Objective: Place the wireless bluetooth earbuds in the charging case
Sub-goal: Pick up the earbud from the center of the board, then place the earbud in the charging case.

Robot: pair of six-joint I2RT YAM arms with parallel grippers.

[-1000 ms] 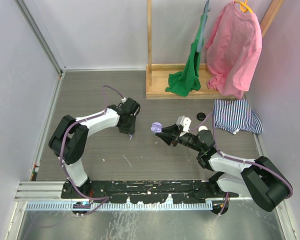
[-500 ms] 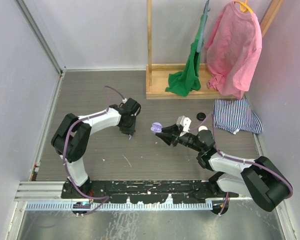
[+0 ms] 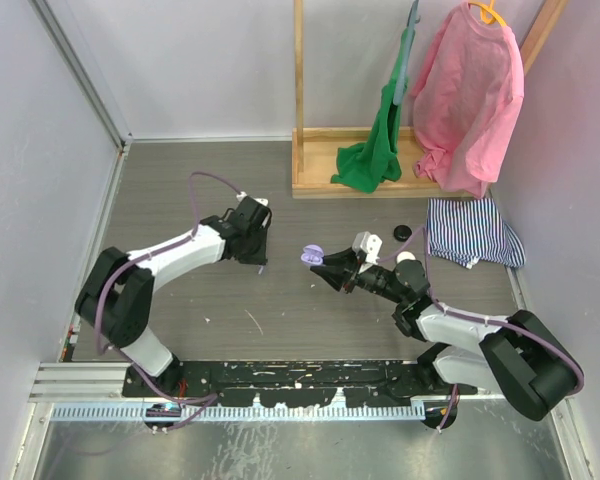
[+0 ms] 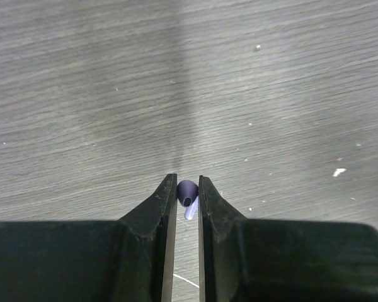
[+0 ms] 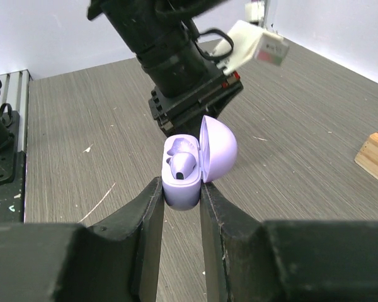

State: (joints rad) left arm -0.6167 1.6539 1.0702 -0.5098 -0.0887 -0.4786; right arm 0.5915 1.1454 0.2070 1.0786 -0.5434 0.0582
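Left of centre in the top view, the left gripper [image 4: 188, 187] is poised over the grey wood-grain table [image 3: 180, 180]. Its jaws are drawn in to a narrow slit and pinch a lilac earbud [image 4: 187, 190] at the very fingertips. The earbud appears to sit clear of the tabletop, though the left wrist view gives little sense of height.

Just right of this, at mid-frame, the lilac charging case [image 5: 179, 194] is held above the table. Its domed lid [image 5: 219, 150] is hinged open toward the right of the right wrist view. A second earbud [image 5: 181, 165] lies seated inside the case.

The right gripper [image 5: 180, 187] clamps the base of the case from both sides, with its jaws close together around it.

Farther right in the top view, a small black round puck [image 3: 403, 233] lies beside a striped cloth [image 3: 470, 232]. In the upper right, a wooden rack [image 3: 310, 170] carries a green garment [image 3: 375, 155] and a pink shirt [image 3: 465, 100].
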